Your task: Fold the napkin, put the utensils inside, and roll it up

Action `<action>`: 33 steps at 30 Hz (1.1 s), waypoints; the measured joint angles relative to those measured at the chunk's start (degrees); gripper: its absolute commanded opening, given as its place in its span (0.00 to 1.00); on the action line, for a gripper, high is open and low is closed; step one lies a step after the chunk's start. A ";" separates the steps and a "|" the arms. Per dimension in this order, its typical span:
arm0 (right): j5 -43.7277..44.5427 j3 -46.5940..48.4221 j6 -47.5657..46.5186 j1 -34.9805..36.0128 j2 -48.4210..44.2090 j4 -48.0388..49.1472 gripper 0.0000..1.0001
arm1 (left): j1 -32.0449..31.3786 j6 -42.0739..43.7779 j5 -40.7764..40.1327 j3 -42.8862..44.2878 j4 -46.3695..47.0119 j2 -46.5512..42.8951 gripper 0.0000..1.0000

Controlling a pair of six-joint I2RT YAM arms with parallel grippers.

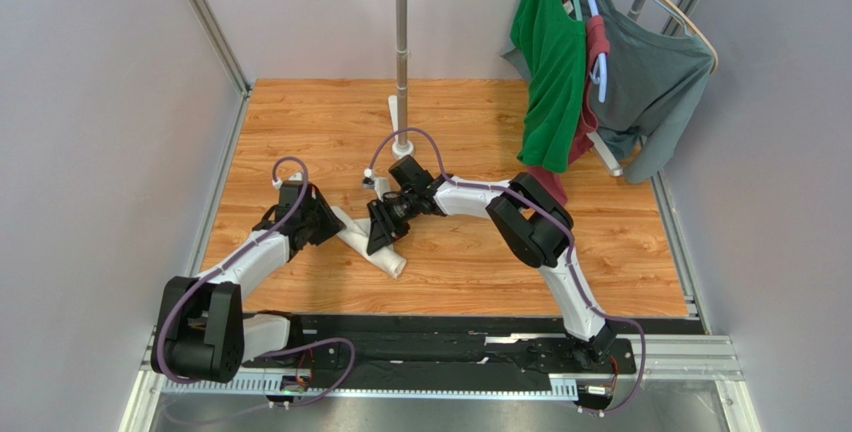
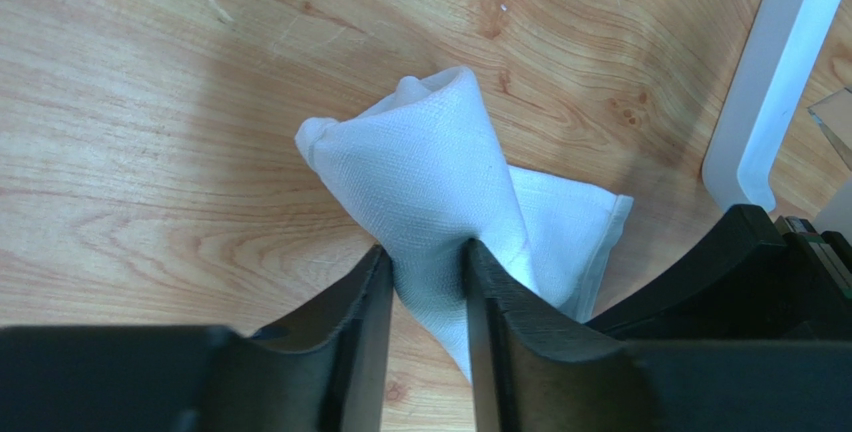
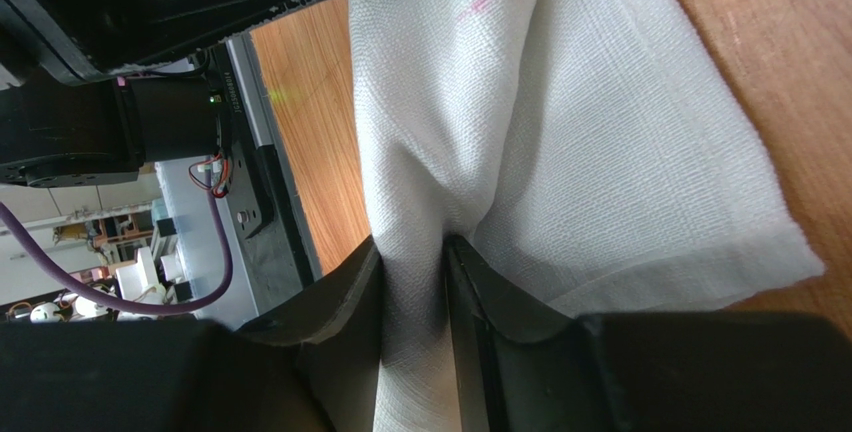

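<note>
The white napkin (image 1: 378, 249) lies rolled into a short bundle on the wooden table, between the two arms. My left gripper (image 1: 326, 220) is shut on the bundle's upper left end; in the left wrist view the cloth (image 2: 420, 172) is pinched between the black fingers (image 2: 365, 312). My right gripper (image 1: 383, 237) is shut on the bundle's middle from the right; in the right wrist view a fold of the napkin (image 3: 560, 142) runs between its fingers (image 3: 480, 302). The spoon is not in sight in any view.
A white pole stand (image 1: 401, 62) rises behind the grippers, its foot (image 2: 765, 82) close to the right gripper. A green shirt (image 1: 550, 62) and a grey shirt (image 1: 650, 82) hang at the back right. The black base rail (image 1: 440, 347) runs along the near edge.
</note>
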 measured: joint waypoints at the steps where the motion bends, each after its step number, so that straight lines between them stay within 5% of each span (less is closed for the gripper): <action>1: -0.02 0.00 0.07 0.00 0.00 0.00 0.44 | 0.00 -0.04 0.13 0.09 0.15 0.07 0.31; 5: -0.04 0.07 0.17 0.00 -0.61 -0.70 0.62 | 0.00 0.09 0.76 1.11 0.04 0.68 0.31; 10: 5.57 0.09 -2.08 0.02 -4.20 -5.51 0.66 | 0.00 0.59 1.07 2.05 -0.42 1.53 0.31; 17: 24.85 0.09 -8.11 3.02 -13.18 -10.47 0.66 | 0.00 1.62 1.53 3.82 -1.68 3.21 0.30; 24: 43.85 -1.07 -14.88 14.88 -17.92 -6.97 0.65 | 0.00 1.68 1.62 4.28 -2.21 3.61 0.30; 33: 51.60 -1.46 -19.45 19.04 -14.60 -6.03 0.62 | 0.00 1.68 1.62 4.52 -2.67 3.67 0.30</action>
